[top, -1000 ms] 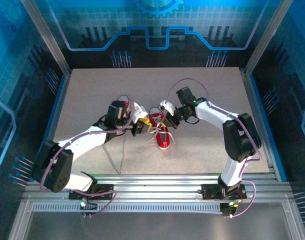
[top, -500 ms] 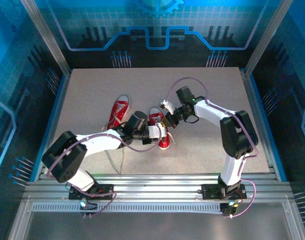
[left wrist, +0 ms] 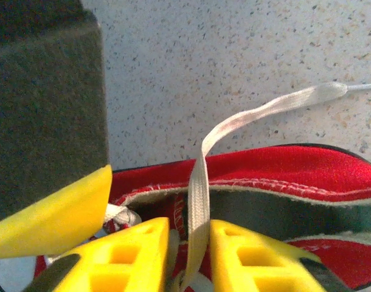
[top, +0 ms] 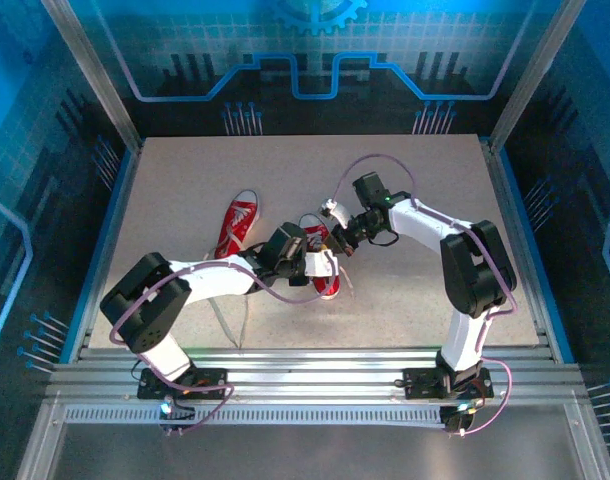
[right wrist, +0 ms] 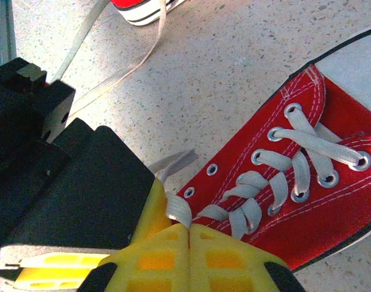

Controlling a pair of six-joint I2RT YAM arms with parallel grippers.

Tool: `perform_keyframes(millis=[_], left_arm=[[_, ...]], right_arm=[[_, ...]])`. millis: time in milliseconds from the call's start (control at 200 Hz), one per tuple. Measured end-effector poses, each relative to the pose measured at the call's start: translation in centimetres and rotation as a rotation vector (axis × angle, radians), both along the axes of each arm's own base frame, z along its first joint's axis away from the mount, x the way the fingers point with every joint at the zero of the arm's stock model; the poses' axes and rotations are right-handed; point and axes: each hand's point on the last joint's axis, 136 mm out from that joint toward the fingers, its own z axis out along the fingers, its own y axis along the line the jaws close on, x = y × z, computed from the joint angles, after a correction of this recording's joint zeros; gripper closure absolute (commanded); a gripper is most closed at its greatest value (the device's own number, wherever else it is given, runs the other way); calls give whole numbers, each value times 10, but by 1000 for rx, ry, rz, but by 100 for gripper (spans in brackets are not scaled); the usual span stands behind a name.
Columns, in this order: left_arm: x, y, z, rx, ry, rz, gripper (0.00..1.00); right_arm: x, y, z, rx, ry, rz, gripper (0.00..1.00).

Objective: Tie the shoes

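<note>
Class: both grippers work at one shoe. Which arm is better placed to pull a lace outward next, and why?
Probably the left: its gripper has a free lace between its fingers. The right gripper pinches lace right at the shoe.

The shoes (right wrist: 307,182) are matt red canvas with white stitching, shiny metal eyelets (right wrist: 298,196) and a smooth white rubber toe cap (right wrist: 356,58). The flat woven cloth lace (left wrist: 201,182) runs between the left hand's (left wrist: 188,255) matt yellow plastic fingers (left wrist: 246,258). Beneath lies the speckled, grainy counter (left wrist: 234,61).

Speckled grey desk (top: 185,180), ringed by blue patterned enclosure walls (top: 315,60); ribbed aluminium rail (top: 315,365) along desk's near edge.
</note>
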Motion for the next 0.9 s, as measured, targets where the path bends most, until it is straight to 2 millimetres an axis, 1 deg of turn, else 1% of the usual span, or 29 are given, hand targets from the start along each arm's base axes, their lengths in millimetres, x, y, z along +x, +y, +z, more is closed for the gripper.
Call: perform_keyframes(millis=[70,280,415,530,605,705,800,900], left_arm=[[1,2,-1,10,-2,6,100],[2,6,-2,10,9,40,100],[3,11,6,-29,17,82,100],[9,13,14,-63,10,127,100],[13,14,18,-80,3,153,87],[19,16,21,-92,-8,184,74],[23,16,23,-101,-23,209,68],[28,18,21,-98,-34,229,61]], right_arm=[[0,0,0,-1,2,-1,100],[0,0,0,1,13,-14,100],[-1,0,-4,4,18,-26,100],[-5,-2,-7,4,27,-33,100],[-5,-2,-7,6,24,-36,100],[-5,-2,-4,13,11,-36,100],[-4,-2,-1,18,0,-36,100],[-4,-2,-1,18,-2,-35,100]])
